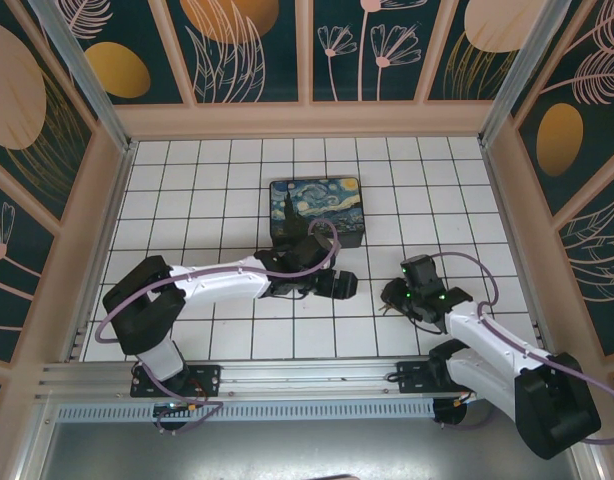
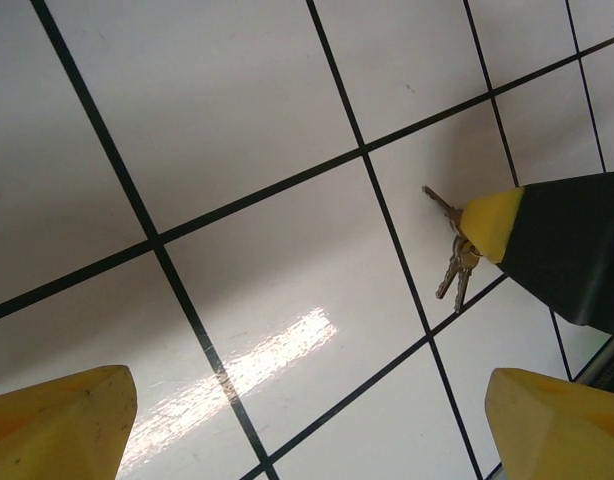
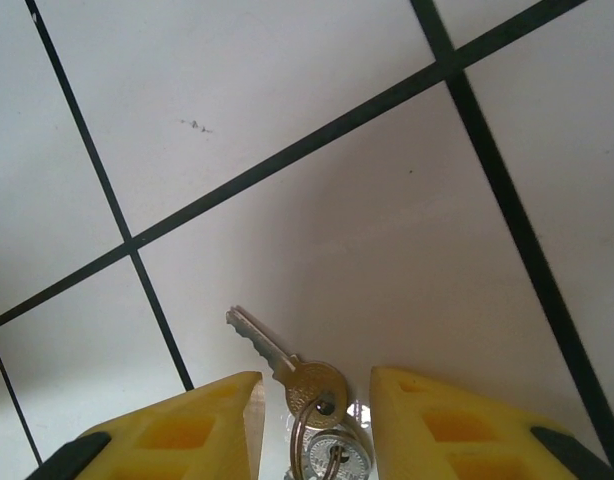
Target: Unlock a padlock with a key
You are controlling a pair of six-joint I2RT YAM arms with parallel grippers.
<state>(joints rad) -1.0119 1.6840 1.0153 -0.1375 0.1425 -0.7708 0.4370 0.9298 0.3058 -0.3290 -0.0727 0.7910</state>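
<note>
Key (image 3: pixel 284 362) of thin brass-coloured metal with a round head lies on the white tiled surface (image 3: pixel 287 150) at the bottom centre of the right wrist view. Its blade points to the upper left, and it is bunched with a second, silvery key (image 3: pixel 335 460) just below it. The right claw (image 3: pixel 314 400), black with yellow tips, stands half-closed astride the bunch, one tip on each side of the brass head. A sliver of tile shows on either side, and no grip on the metal can be made out.

In the left wrist view the same bunch shows at the right of the frame, just under one yellow tip of the right claw. The left claw (image 2: pixel 307 425) is spread wide at the bottom corners with bare tile between its tips, holding nothing.

From above, the two claws face each other just below the middle of the frame, the left one near the centre and the right one to its right. Beyond them, above centre, sits a dark rectangular box with a swirling blue-and-yellow night-sky lid (image 1: pixel 315 210). Teal panels painted with pale leaves and orange discs (image 1: pixel 247 50) close off the top of the frame.
</note>
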